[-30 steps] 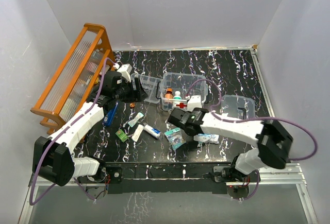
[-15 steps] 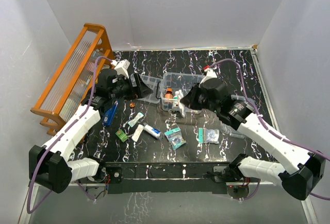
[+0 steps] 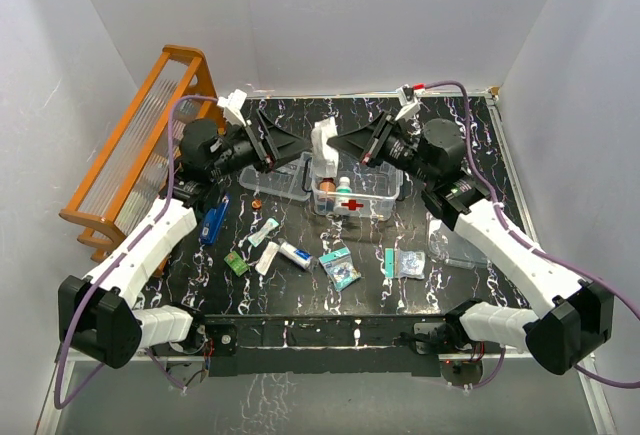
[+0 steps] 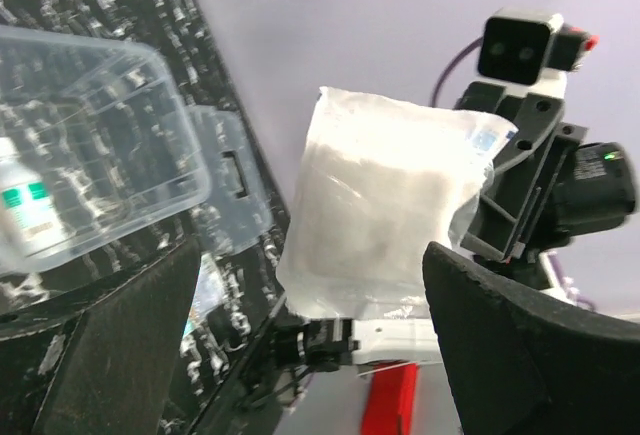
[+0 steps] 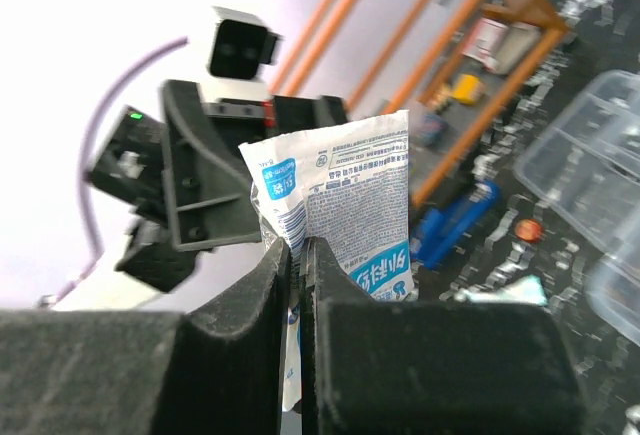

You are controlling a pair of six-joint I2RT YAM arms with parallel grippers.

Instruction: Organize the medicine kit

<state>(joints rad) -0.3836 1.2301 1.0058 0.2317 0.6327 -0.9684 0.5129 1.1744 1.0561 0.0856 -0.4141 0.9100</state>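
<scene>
Pouch now up in the air, mid frame, over the kit.
L tool [image 3: 292, 145] has come up off the bench [image 3: 450, 130], fingers apart, facing the white pouch [image 3: 322, 150]; contact I cannot tell. R tool [image 3: 343, 141], low just in front of the kit 1 s ago, is raised and clamped on the pouch edge. Medicine kit [image 3: 375, 195] stands open just below, centre. Probably drop-in or hand-over is next; other packets [image 3: 340, 267] wait in front.

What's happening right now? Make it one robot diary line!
right gripper: shut on white packet | left gripper: open, facing packet | packet: aloft by medicine kit
</scene>
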